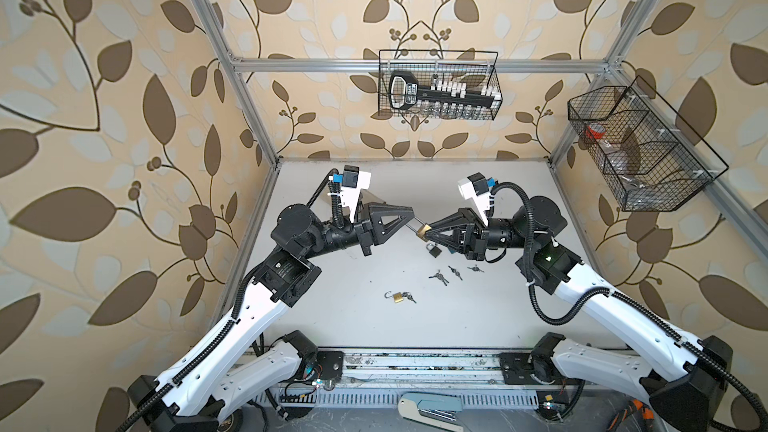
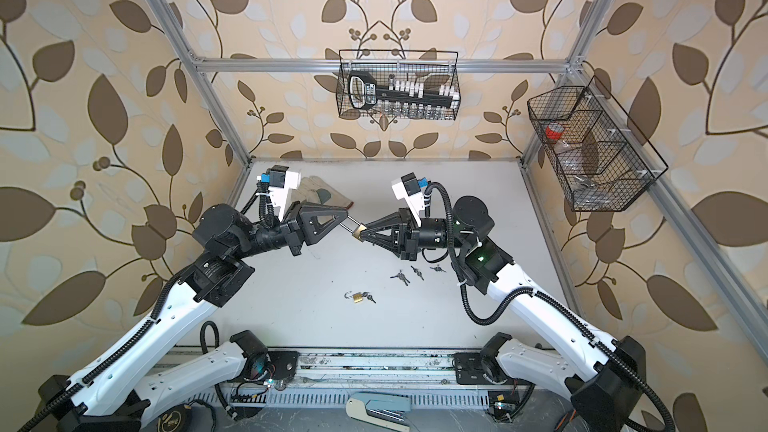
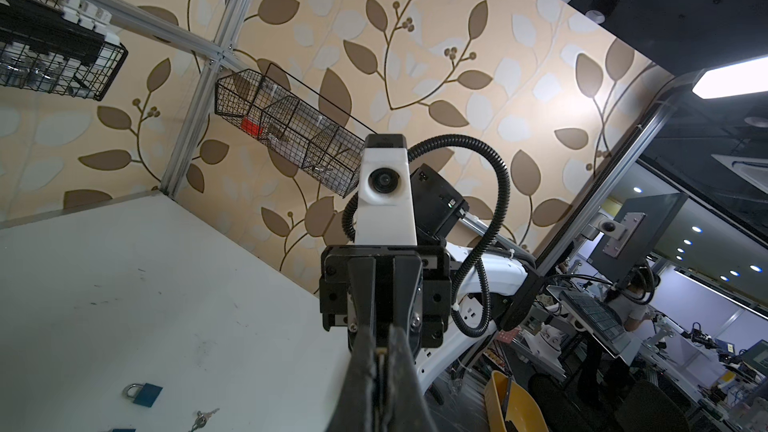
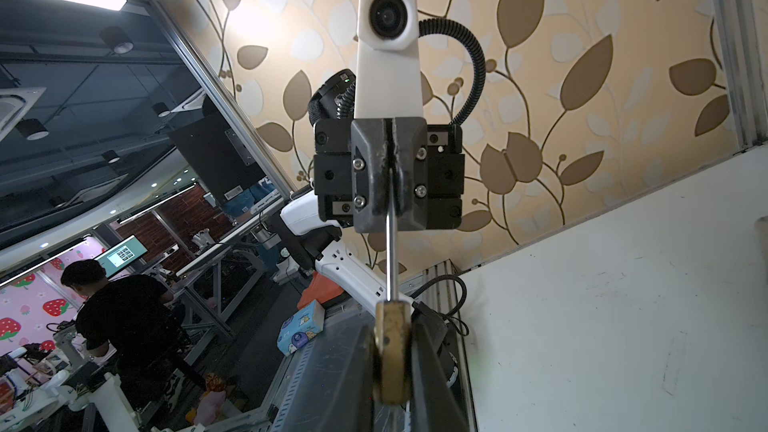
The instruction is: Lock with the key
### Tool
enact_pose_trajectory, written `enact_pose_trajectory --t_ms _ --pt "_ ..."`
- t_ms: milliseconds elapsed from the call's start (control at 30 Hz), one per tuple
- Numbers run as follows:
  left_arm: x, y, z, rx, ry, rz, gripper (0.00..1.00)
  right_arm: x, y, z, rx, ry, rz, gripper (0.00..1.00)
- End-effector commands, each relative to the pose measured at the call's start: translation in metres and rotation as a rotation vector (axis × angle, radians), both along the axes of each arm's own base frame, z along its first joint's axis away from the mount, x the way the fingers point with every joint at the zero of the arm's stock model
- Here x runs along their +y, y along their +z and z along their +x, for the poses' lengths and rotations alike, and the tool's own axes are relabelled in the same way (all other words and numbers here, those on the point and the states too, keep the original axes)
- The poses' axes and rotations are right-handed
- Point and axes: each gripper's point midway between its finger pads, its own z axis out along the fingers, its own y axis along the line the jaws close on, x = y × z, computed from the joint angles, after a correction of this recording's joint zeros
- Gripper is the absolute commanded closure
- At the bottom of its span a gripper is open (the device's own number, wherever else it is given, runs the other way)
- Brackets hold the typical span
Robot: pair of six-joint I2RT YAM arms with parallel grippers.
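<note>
A brass padlock (image 1: 423,231) hangs in mid-air between both arms above the white table (image 1: 353,326). My left gripper (image 1: 412,215) is shut on its steel shackle (image 4: 390,259), which shows as a thin strip between the left gripper's (image 3: 380,371) jaws in the right wrist view. My right gripper (image 1: 430,229) is shut on the brass padlock's (image 4: 392,351) body, one finger on each flat side. No key is in either gripper. Small key bunches (image 1: 439,278) lie on the table below the right gripper (image 2: 365,231), clear of the padlock (image 2: 358,231).
A second brass padlock (image 1: 397,297) with its shackle swung open lies mid-table, keys beside it. A dark blue padlock (image 1: 433,250) lies under the right gripper. Wire baskets hang on the back wall (image 1: 439,85) and the right wall (image 1: 640,147).
</note>
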Motion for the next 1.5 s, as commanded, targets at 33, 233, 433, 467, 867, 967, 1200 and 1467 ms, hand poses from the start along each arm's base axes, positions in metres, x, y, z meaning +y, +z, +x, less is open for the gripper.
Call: enact_pose_trajectory --t_ms 33,233,433,467,867,967,1200,1467 --pt "-0.017 -0.024 -0.015 0.075 -0.117 0.052 1.00 -0.002 0.025 0.011 -0.091 -0.110 0.045 1.00" --pt "-0.022 -0.025 -0.015 0.091 -0.139 0.054 1.00 -0.002 0.013 0.016 -0.125 -0.166 0.007 1.00" --pt "-0.027 -0.034 -0.024 0.081 -0.178 0.080 1.00 -0.004 0.031 0.010 -0.084 -0.129 0.087 1.00" --pt "-0.029 -0.037 -0.026 0.078 -0.187 0.087 1.00 -0.004 0.035 0.009 -0.086 -0.124 0.096 1.00" --pt "-0.046 -0.075 -0.039 0.126 -0.197 0.192 1.00 -0.002 0.053 0.009 -0.150 -0.126 0.085 1.00" --pt "-0.026 -0.070 -0.017 0.115 0.018 0.225 1.00 -0.007 0.025 0.013 -0.200 -0.191 -0.023 1.00" --pt "0.010 -0.047 0.016 0.112 0.322 0.208 1.00 -0.032 -0.036 0.022 -0.312 -0.364 -0.231 0.57" --pt "0.028 -0.053 0.036 0.204 0.478 0.202 1.00 -0.050 -0.092 0.051 -0.308 -0.545 -0.457 0.58"
